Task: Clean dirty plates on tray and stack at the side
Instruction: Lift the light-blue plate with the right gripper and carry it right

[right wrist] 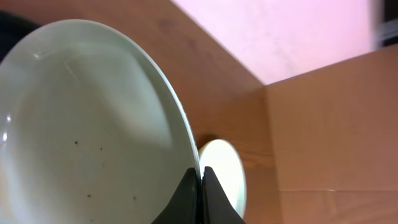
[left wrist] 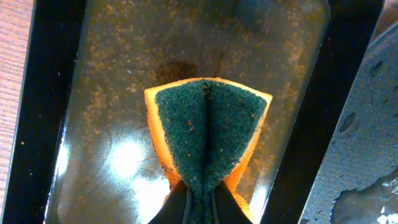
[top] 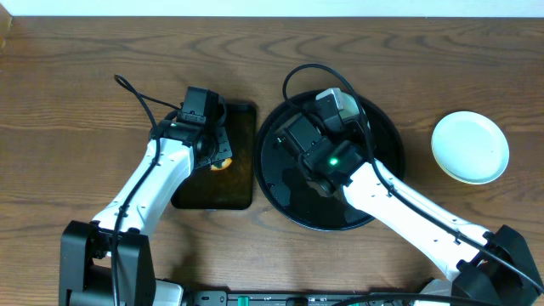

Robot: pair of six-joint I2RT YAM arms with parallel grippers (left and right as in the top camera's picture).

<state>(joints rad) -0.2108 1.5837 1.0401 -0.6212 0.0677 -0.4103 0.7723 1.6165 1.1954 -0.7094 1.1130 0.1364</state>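
Between the right jaws: plate (right wrist: pixel 87 124) rim.

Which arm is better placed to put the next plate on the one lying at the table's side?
Right, likely. The right claw pinches a plate by its rim, and the side plate lies on that arm's side of the table. The left claw grips the sponge over the rectangular tray, farther away.
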